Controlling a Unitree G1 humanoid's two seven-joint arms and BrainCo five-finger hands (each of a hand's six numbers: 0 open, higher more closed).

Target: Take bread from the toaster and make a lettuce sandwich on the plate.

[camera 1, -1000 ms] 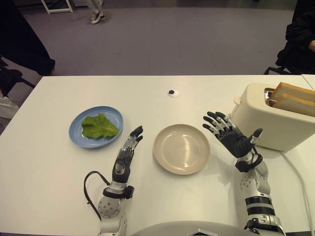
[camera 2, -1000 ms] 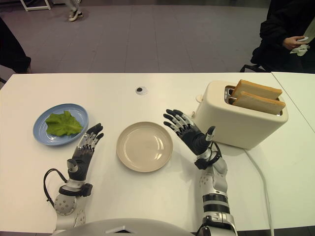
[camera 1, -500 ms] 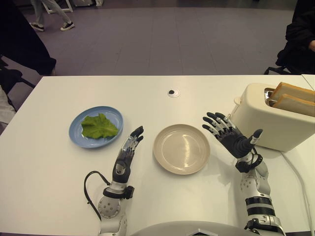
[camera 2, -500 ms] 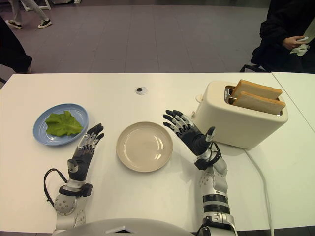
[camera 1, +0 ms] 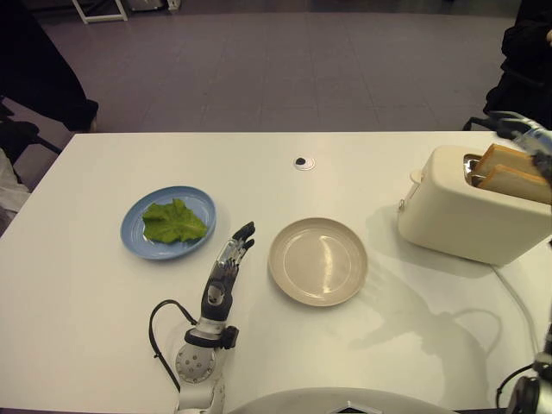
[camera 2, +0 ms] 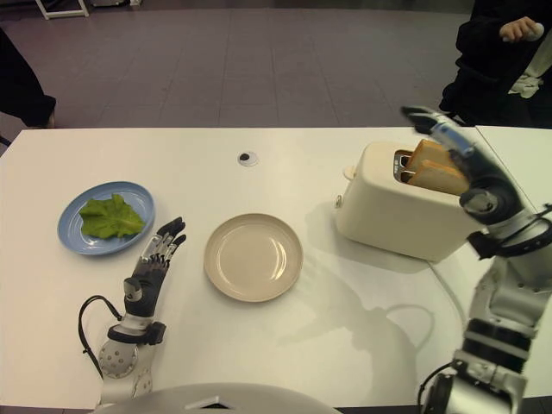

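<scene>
A big white surface (camera 2: 259,177) is seen, and everything is set on it. A cream toaster (camera 2: 388,211) is placed on the right side. Two bread slices (camera 1: 509,177) are stuck in its top slots, and their upper halves can be seen poking out.

A tan plate (camera 2: 253,256) is laid near the middle of the surface, with nothing on it. A blue plate (camera 2: 138,194) is set well apart on the left. A green lettuce leaf (camera 2: 110,217) is laid flat in the blue plate.

The right hand (camera 2: 474,177) is held up in the air over the top of the toaster, right in front of the bread. Its fingers are stretched out straight, and nothing is held in them. It cannot be told if the bread is touched by them.

The left hand (camera 2: 151,267) is held above the surface between the two plates. Its fingers are kept straight and close together, pointed away from the robot, and nothing is held.

A small round black thing (camera 2: 247,158) is seen on the surface, behind the tan plate.
</scene>
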